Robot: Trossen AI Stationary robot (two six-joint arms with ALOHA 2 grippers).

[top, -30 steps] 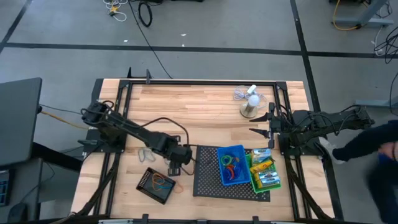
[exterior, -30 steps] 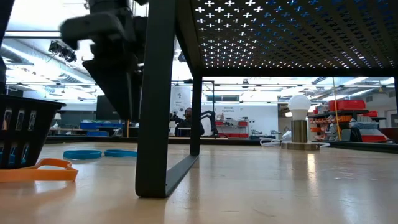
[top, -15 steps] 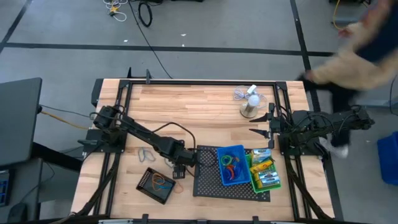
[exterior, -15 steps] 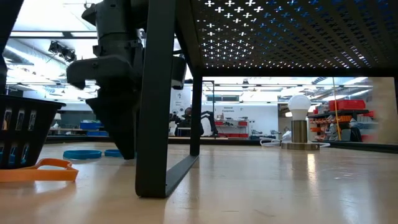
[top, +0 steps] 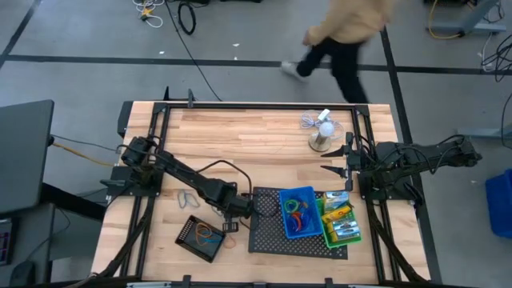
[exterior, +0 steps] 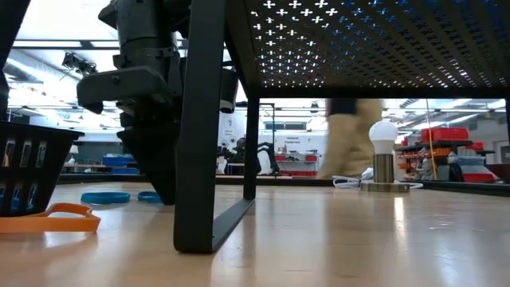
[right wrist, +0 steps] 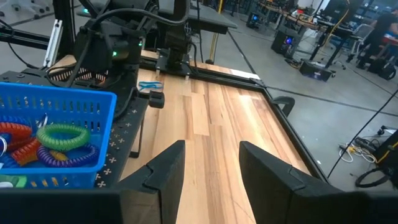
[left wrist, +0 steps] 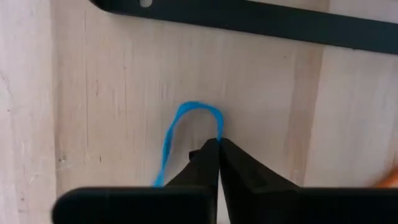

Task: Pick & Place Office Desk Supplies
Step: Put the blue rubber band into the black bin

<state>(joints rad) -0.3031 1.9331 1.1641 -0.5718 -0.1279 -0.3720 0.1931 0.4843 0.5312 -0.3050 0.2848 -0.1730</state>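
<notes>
Left end effector [left wrist: 217,144] is down on the wooden worktop [top: 256,132], fingers pressed together on one strand of a thin blue rubber-band loop [left wrist: 186,134]. In the high view it sits just beside the left edge of the large flat black mesh tray [top: 268,232], near the small black bin [top: 200,238] holding orange and blue bands.

Risks as I judge them:
- Pinch is only at the very tips on a thin elastic strand. Lifting fast could let it slip out or snap free.
- The rest of the loop lies flat on the wood. If it drags, it stretches and flicks away.
- The tray's raised leg is close, so a sideways move could clip it and shift the tray with the small blue bin [top: 298,212] on top.

Right end effector [right wrist: 208,163] waits at the right side of the worktop, fingers spread, holding nothing. A person [top: 344,36] walks past beyond the far edge, well clear.
</notes>
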